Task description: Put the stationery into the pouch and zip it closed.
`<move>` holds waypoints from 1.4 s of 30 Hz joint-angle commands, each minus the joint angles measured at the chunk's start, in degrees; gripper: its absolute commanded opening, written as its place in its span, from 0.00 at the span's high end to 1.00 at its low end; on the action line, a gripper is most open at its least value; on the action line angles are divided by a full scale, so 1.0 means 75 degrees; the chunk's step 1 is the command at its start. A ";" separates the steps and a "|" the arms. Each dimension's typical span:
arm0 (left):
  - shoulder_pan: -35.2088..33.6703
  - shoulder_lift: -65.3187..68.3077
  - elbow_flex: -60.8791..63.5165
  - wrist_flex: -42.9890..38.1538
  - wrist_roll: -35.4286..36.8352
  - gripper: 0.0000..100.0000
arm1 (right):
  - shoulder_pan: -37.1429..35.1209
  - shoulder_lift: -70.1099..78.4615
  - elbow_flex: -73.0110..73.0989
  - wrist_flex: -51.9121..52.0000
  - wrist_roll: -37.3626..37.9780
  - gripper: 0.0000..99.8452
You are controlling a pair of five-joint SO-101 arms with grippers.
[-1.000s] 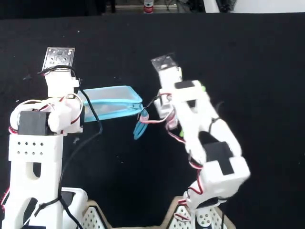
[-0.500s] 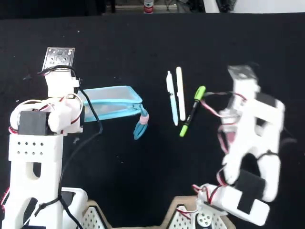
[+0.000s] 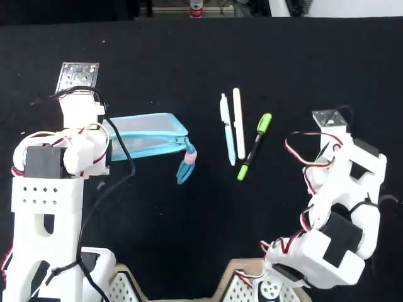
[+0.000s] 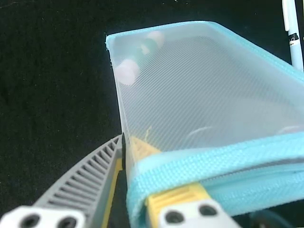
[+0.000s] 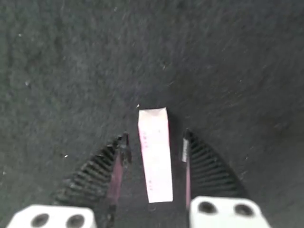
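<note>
The translucent blue pouch [image 3: 148, 135] lies left of centre, and its zipper pull [image 3: 186, 163] hangs off its right end. My left gripper [image 4: 127, 147] is shut on the pouch's [image 4: 204, 95] left edge. Pale round shapes show through the mesh. Two white pens [image 3: 227, 129] [image 3: 238, 123] and a green highlighter [image 3: 254, 146] lie side by side in the middle. My right arm [image 3: 343, 189] stands to their right. Its gripper [image 5: 155, 137] is open over the black mat, with a small white block [image 5: 154, 154] lying between the fingers and a gap on each side.
A black mat [image 3: 283, 63] covers the whole table. The strip between the pouch and the pens is bare mat. Both arm bases stand at the near edge.
My right arm has swung away from beside the pouch's zipper end to the right side of the table, uncovering the pens and highlighter. The left arm and pouch have not moved.
</note>
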 commanded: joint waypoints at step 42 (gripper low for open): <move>0.0006 0.0012 0.0076 0.0059 0.0012 0.97 | -0.0117 0.1166 -0.1729 0.1453 0.2450 0.83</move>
